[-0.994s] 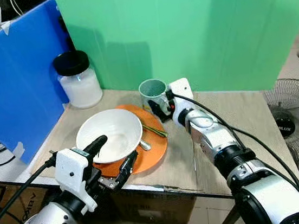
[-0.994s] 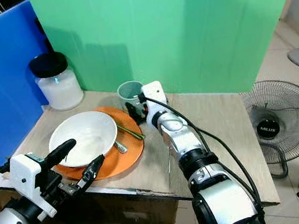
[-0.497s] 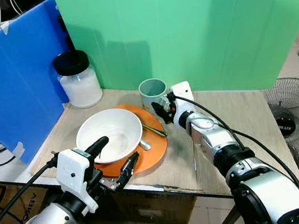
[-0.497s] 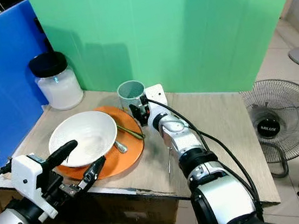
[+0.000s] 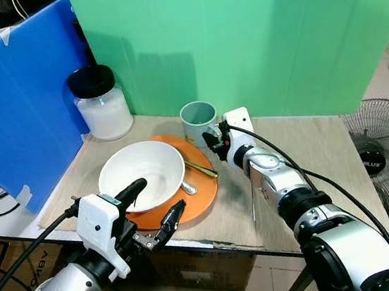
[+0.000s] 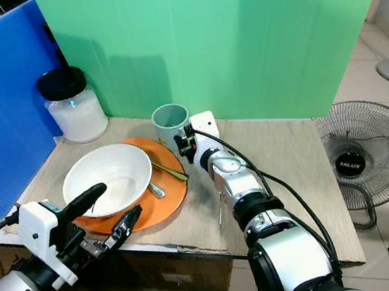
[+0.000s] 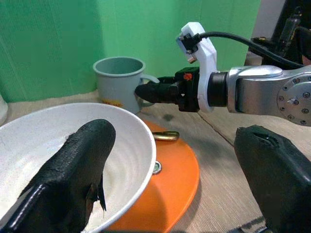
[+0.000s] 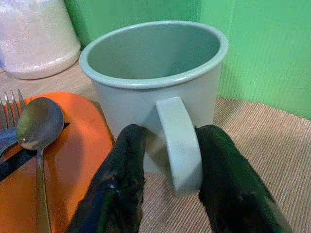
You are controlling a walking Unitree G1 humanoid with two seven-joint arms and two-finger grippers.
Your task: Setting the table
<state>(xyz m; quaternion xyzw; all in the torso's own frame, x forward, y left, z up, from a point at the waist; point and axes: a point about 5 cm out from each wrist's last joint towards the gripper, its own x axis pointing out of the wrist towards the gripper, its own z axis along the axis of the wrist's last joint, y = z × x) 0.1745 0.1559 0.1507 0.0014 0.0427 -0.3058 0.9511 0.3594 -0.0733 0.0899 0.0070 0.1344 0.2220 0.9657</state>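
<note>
- Over the last second the right gripper (image 8: 167,160) has drawn a little away from the mug (image 5: 199,121), and its jaws have closed in around the handle. They now stand narrowly apart, one finger on each side of the mug's handle (image 8: 179,141), with some slack showing rather than a firm squeeze.
- I read that as the mug being about to be gripped by its handle, so placing the cup looks still to come.
- The mug stands upright near the counter's (image 5: 309,153) back edge, about midway along it, just beside the far rim of the orange plate (image 5: 202,194). Its long axis is vertical, mouth up, and the handle points toward the counter's right edge, at the right gripper.
- The white bowl (image 5: 141,173) sits on the plate; a spoon (image 8: 39,126) and fork (image 8: 9,104) lie on the plate between bowl and mug.
- The left gripper (image 5: 156,207) hovers at the counter's front edge, jaws wide, one finger over the bowl's near rim, holding nothing.
</note>
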